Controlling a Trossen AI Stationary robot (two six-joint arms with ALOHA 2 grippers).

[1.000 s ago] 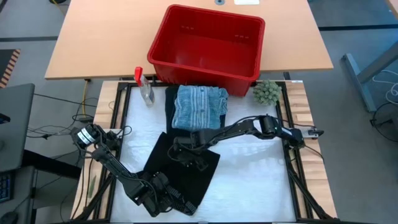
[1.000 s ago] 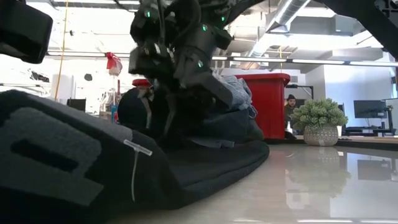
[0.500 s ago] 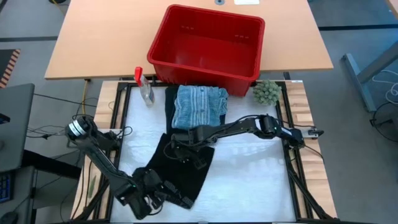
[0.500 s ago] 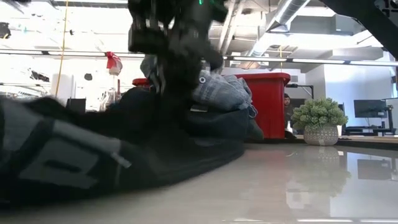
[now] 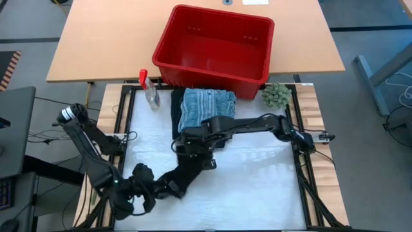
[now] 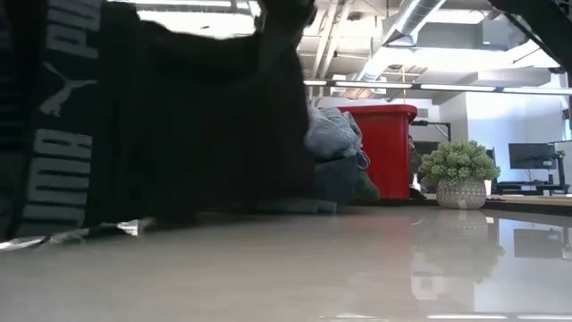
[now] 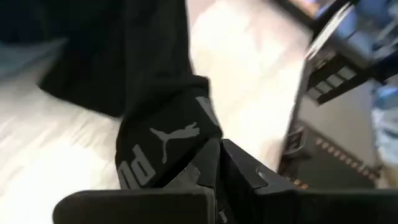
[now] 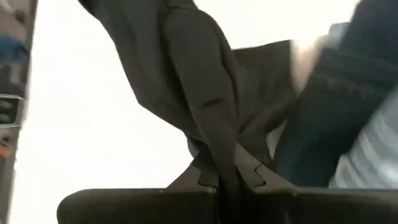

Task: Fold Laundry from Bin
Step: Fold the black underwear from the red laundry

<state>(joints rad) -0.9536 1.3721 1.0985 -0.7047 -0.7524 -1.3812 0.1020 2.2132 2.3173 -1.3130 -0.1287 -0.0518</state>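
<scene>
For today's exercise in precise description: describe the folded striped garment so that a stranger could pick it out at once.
Find the red bin at the table's far side. Just in front of its near wall lies the folded garment, resting on a dark cloth. It alone is pale blue and striped; the other garment, stretched between the two hands, is black.

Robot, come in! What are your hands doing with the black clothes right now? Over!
Left gripper shut on black garment at near-left; right gripper shut on its far end. Garment stretched between them. Folded stack close behind; red bin empty.
</scene>
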